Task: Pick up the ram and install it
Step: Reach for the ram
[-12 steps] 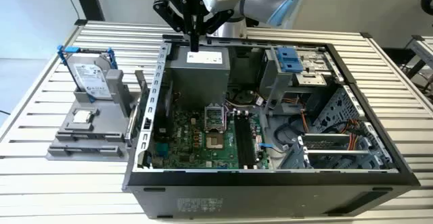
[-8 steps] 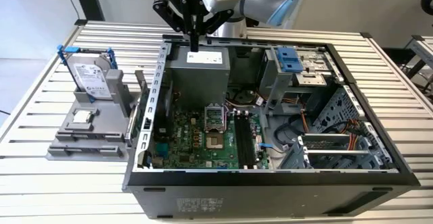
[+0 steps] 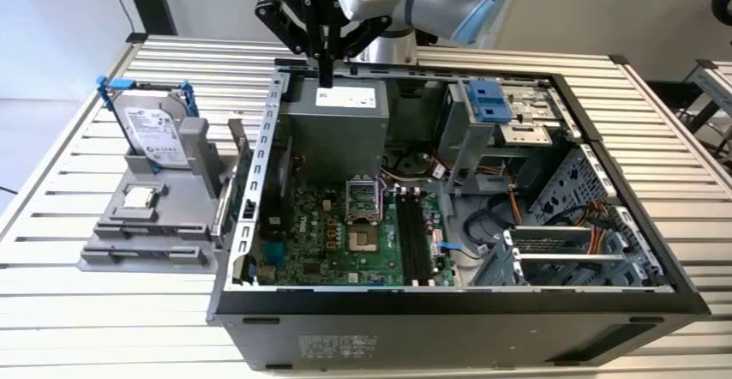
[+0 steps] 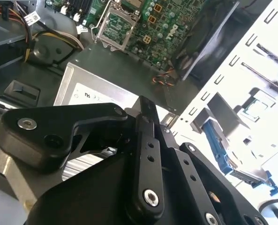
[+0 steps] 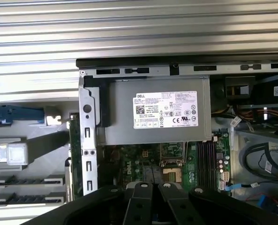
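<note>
A slatted metal surface point(image 3: 92, 310) carries an open computer case point(image 3: 458, 306). The tool point(image 3: 327, 75), pressed together and empty, hangs above the power supply point(image 3: 338, 117). At its 7 o'clock in the exterior view, the ram point(image 3: 235, 160) stands on edge in a grey holder point(image 3: 149, 242), probably so its top edge can be pinched.

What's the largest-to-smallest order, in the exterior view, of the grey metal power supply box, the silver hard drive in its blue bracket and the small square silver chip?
1. grey metal power supply box
2. silver hard drive
3. small square silver chip
</note>
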